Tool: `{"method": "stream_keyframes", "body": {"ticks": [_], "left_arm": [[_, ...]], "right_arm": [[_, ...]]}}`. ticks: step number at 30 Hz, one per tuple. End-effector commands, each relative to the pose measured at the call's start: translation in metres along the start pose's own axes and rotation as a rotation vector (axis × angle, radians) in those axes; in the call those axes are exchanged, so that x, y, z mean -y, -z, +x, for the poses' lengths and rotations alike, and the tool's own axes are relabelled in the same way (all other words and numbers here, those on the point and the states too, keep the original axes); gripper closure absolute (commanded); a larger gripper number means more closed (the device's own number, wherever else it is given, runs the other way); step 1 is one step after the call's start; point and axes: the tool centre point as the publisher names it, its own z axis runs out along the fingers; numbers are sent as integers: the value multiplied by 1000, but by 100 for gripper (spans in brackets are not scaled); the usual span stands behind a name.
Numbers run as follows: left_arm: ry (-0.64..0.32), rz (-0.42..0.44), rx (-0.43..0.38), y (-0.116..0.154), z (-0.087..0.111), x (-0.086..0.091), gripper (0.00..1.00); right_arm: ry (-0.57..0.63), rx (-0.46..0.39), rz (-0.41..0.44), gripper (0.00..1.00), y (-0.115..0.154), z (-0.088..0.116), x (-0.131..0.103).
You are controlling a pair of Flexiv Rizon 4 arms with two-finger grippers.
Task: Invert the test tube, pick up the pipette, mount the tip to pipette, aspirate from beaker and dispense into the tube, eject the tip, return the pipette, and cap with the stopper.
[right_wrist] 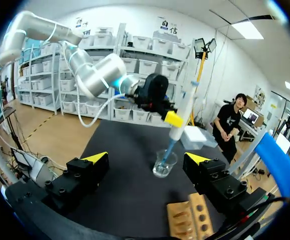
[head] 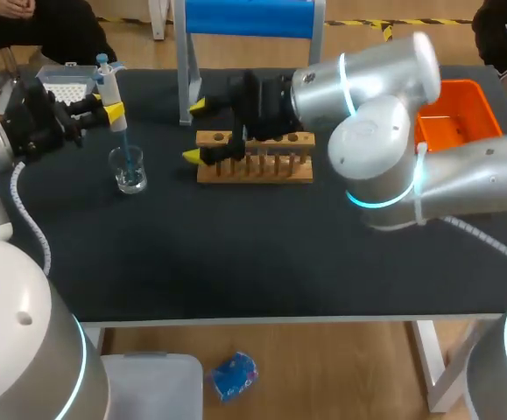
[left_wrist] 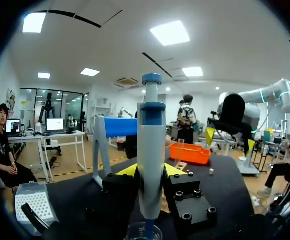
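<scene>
pipette [head: 109,87], clamped by left gripper [head: 114,113], dips into beaker [head: 130,171].

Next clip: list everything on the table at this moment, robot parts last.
pipette: one, grey and blue, upright, tip inside the beaker
beaker: one, clear glass, table's left part
tube rack: one, wood, table's middle
tip box: one, white, far left corner
bin: one, orange, far right
stand: one, blue panel on white legs, far edge
table: one, black top
left pincer: yellow tips, shut on pipette
right pincer: yellow tips, open, at the rack's left end
</scene>
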Motion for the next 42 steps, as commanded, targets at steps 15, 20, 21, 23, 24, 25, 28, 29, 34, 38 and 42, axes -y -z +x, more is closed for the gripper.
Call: {"method": "stream_keyframes", "body": {"ticks": [15, 20, 21, 23, 24, 25, 28, 29, 34, 38, 42], "left_arm": [[-2, 2, 3, -1, 1, -1, 100], [-2, 2, 3, -1, 1, -1, 100], [-2, 2, 3, -1, 1, -1, 100], [-2, 2, 3, -1, 1, -1, 100], [-2, 2, 3, -1, 1, -1, 100], [-2, 2, 3, -1, 1, -1, 100], [-2, 2, 3, -1, 1, -1, 100], [-2, 2, 3, -1, 1, -1, 100], [-2, 2, 3, -1, 1, -1, 100], [-2, 2, 3, -1, 1, -1, 100], [-2, 2, 3, -1, 1, -1, 100]], "right_arm": [[45, -320, 105, 0, 7, -50, -55], [68, -333, 99, 0, -6, -57, -80], [68, -333, 99, 0, -6, -57, -80], [68, -333, 99, 0, -6, -57, -80], [68, -333, 99, 0, -6, -57, -80], [68, -333, 99, 0, -6, -57, -80], [68, -333, 99, 0, -6, -57, -80], [68, -333, 99, 0, -6, -57, -80], [68, -333, 99, 0, -6, -57, -80], [68, -333, 99, 0, -6, -57, -80], [68, -333, 99, 0, -6, -57, -80]]}}
